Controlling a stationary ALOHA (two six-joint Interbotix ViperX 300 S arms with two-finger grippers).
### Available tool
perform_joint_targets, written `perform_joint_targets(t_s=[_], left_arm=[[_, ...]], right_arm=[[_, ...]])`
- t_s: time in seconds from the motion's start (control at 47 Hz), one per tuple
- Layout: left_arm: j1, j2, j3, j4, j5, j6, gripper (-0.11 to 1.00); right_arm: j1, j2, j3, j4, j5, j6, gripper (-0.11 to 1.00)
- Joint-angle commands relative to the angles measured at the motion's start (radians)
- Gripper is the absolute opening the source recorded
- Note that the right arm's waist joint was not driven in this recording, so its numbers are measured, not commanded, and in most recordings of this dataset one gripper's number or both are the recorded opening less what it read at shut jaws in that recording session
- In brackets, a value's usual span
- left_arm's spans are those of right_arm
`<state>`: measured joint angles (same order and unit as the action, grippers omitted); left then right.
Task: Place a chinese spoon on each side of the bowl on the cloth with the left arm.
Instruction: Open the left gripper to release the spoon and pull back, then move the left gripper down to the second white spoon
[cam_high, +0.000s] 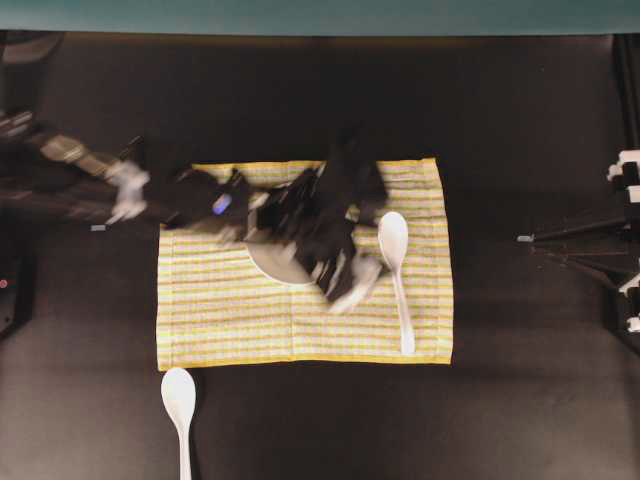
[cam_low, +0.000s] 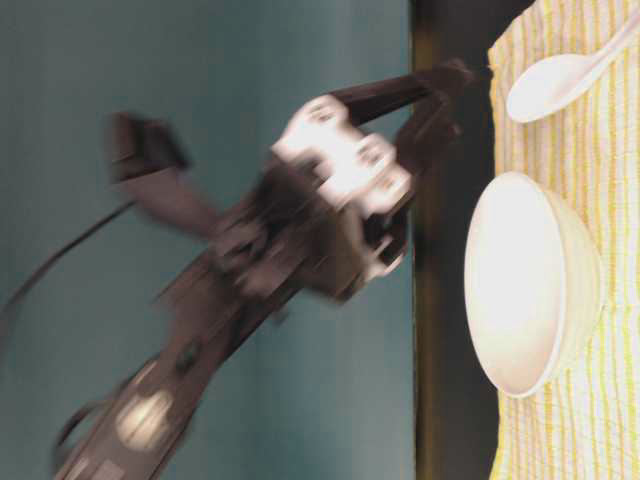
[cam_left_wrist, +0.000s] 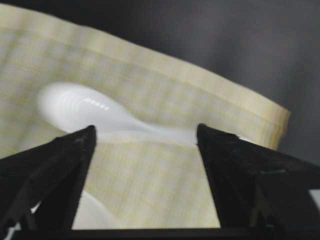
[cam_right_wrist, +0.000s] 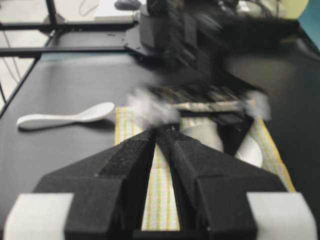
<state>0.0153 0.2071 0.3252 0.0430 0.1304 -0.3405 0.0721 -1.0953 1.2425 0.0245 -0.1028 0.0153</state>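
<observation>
Jaws of the left gripper stand wide with nothing between them. In its wrist view, 1 chinese spoon lies free on the cloth — apparently just let go. Overhead, that spoon rests right of the bowl; the second spoon waits off the cloth. The right gripper — pressed together, empty — sits idle, since the left arm does this job.

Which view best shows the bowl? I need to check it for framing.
Table-level view: the bowl shows whole on the cloth. Overhead and right wrist views show it half hidden behind the blurred left arm.
</observation>
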Motion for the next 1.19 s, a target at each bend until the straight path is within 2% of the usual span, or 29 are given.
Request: perform_joint_targets(t_s=[0.0, 0.106, 0.213, 0.34, 0.553, 0.681, 0.766, 0.979, 1.17], left_arm=[[-0.089, -0.126, 0.084, 0.005, -0.009, -0.012, 0.77], [-0.172, -0.229, 0.179, 0.005, -0.015, -0.018, 0.77], [-0.241, -0.319, 0.262, 0.005, -0.031, -0.052, 0.77], [-0.301, -0.391, 0.383, 0.003, -0.048, -0.147, 0.77], [-0.394, -0.488, 0.594, 0.005, -0.084, -0.356, 0.77], [-0.419, -0.505, 0.676, 0.005, -0.112, -0.443, 0.77], [-0.419, -0.499, 0.712, 0.005, -0.117, -0.463, 0.77], [-0.37, -0.454, 0.733, 0.005, -0.152, -0.454, 0.77], [-0.362, -0.38, 0.742, 0.005, -0.199, -0.454, 0.77]], right_arm=[[0.0, -0.003, -0.006, 0.002, 0.002, 0.005, 0.17], [0.0, -0.002, 0.0, 0.002, -0.002, 0.006, 0.17], [0.0, 0.006, 0.009, 0.002, -0.005, 0.008, 0.17], [0.002, 0.011, 0.012, 0.002, -0.014, 0.008, 0.17], [0.0, 0.015, 0.017, 0.002, -0.023, 0.008, 0.17], [0.0, 0.025, 0.02, 0.002, -0.04, 0.011, 0.17], [0.0, 0.035, 0.025, 0.002, -0.064, 0.014, 0.17], [0.0, 0.071, 0.035, 0.002, -0.133, 0.012, 0.16], [0.0, 0.087, 0.04, 0.002, -0.13, 0.012, 0.16]])
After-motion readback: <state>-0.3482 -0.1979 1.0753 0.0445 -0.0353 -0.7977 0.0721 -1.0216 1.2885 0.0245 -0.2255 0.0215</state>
